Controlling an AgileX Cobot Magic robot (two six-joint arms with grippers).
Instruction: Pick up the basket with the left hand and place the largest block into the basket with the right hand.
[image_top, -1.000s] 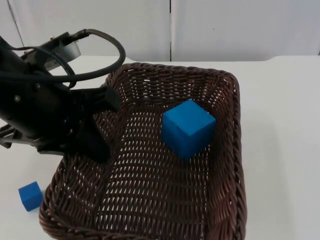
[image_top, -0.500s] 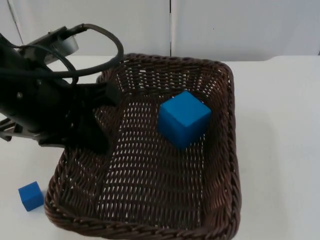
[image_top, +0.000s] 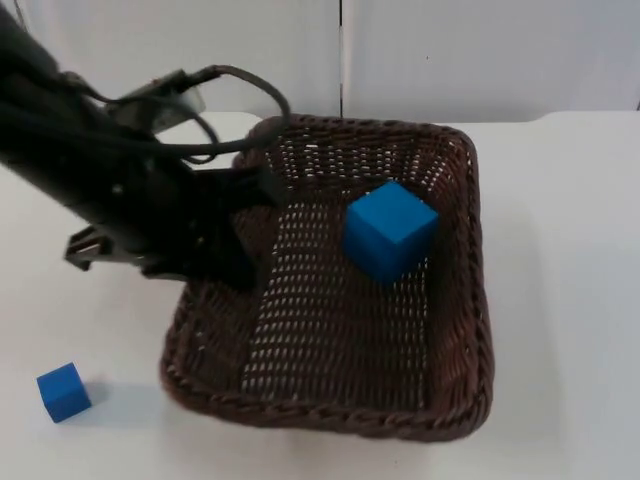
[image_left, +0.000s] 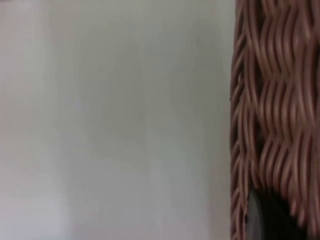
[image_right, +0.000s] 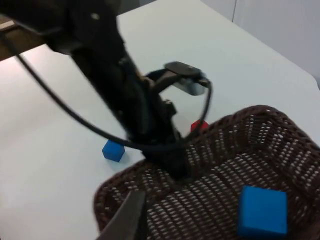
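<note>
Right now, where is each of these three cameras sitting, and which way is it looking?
Top view: fixed above, looking down and forward at the basket with the large blue block in it; the left arm's claw grips the rim.
Left wrist view: on the left arm, looking along the basket's woven wall; a black fingertip shows.
Right wrist view: on the right arm, looking down at the basket, the block, the left arm.
Top and right wrist views share the small blue block.

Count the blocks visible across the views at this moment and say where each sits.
3. A large blue block lies inside the basket. A small blue block sits on the table outside the basket. A small red block shows behind the basket's rim; others could be hidden.
</note>
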